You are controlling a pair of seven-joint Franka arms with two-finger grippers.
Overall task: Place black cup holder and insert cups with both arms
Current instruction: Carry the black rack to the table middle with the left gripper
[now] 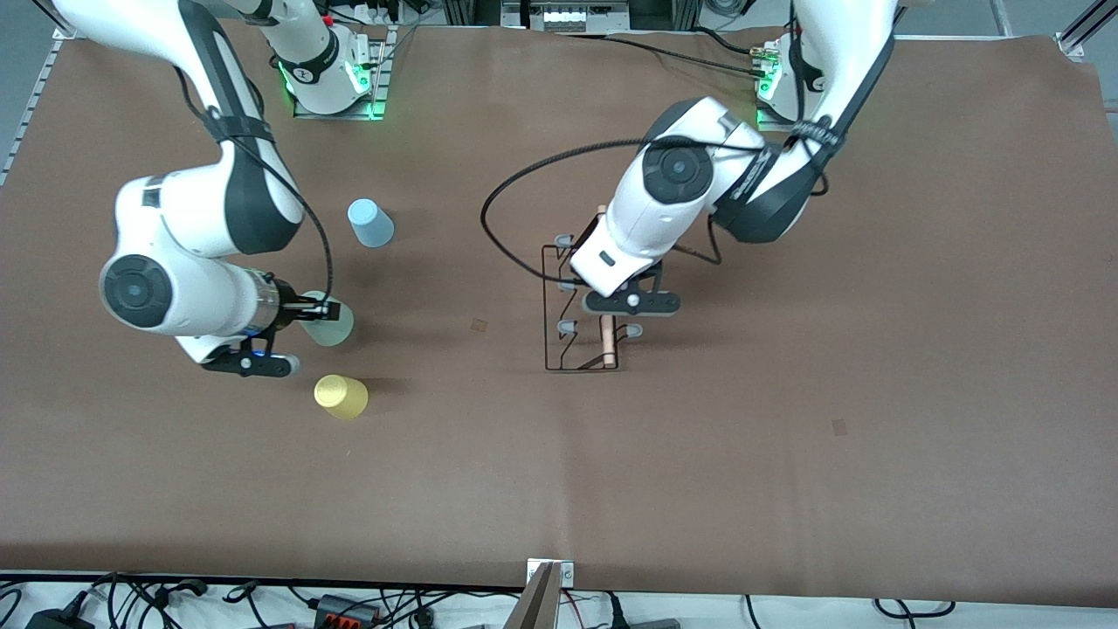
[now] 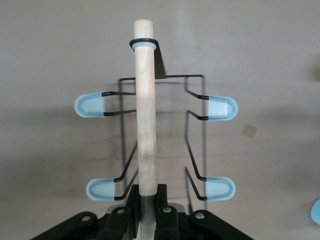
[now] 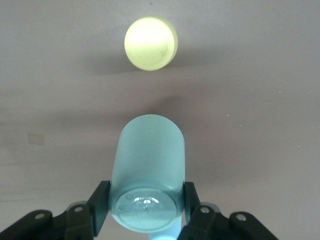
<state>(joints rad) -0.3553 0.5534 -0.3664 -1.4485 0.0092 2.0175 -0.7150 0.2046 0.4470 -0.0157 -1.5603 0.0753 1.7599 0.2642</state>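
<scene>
Mint green cup (image 3: 147, 172) clamped upside down in the right gripper (image 3: 146, 202), over the brown desk (image 1: 786, 437) at the right arm's end, between the upside-down blue cup (image 1: 370, 223) and the yellow cup (image 1: 341, 396). Left gripper (image 2: 146, 202) closed on the wooden rod handle (image 2: 145, 110) of the black cup holder (image 1: 581, 328), mid-desk.
</scene>
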